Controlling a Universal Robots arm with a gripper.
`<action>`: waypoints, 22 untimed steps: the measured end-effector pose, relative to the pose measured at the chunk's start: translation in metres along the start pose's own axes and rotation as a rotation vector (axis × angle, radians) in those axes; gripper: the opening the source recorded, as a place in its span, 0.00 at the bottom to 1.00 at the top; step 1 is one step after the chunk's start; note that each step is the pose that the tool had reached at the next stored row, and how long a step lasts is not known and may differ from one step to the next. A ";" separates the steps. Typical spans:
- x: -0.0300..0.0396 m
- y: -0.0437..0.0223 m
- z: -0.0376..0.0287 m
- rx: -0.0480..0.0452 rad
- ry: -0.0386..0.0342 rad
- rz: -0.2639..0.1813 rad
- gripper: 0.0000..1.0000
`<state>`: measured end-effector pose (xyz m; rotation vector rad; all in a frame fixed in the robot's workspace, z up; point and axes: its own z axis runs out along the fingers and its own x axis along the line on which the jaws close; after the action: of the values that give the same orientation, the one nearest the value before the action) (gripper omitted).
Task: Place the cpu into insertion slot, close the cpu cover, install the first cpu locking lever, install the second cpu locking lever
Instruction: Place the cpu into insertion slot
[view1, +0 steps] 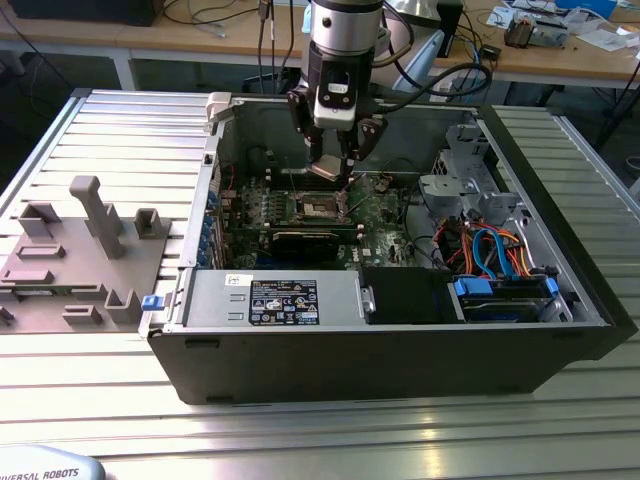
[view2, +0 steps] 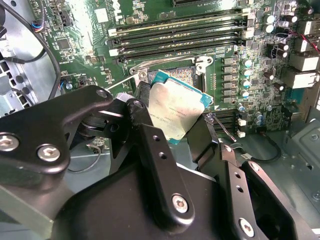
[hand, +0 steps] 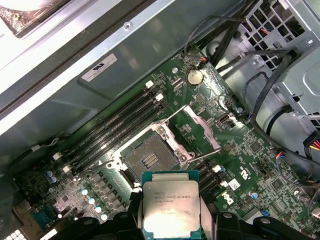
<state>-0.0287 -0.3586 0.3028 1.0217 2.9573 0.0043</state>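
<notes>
The tool (view1: 335, 165) hangs inside the open computer case (view1: 560, 330), which stands on the ribbed bench (view1: 100, 400). Its black fingers (view2: 142, 117) are clamped on two opposite edges of the chip (view2: 180, 100), so the gap between them is just the chip's width. The chip faces metal top up and hangs clear of the board, touching nothing but the fingers.

The socket (hand: 149, 159) lies bare on the green circuit board (hand: 250, 150). In the exterior view it sits at about 6 o'clock of the tool, close beneath it and a shade toward 7 o'clock. So the chip is near the socket but, as I judge it, not yet squarely over it.

In both wrist views the chip's edges run at an angle to the socket's rim. Its square seems turned against the socket's square, though some of that may be tilt in the grip.

The cover (hand: 202, 129) stands swung open off one side of the socket, leaving the opening free.
</notes>
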 end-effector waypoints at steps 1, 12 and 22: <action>0.0000 0.0000 0.0001 -0.0001 0.0000 0.000 0.54; 0.0000 0.0000 0.0007 0.0000 -0.0001 0.006 0.54; 0.0000 0.0000 0.0012 0.0001 -0.0001 0.011 0.54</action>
<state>-0.0287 -0.3586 0.3015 1.0382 2.9515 0.0041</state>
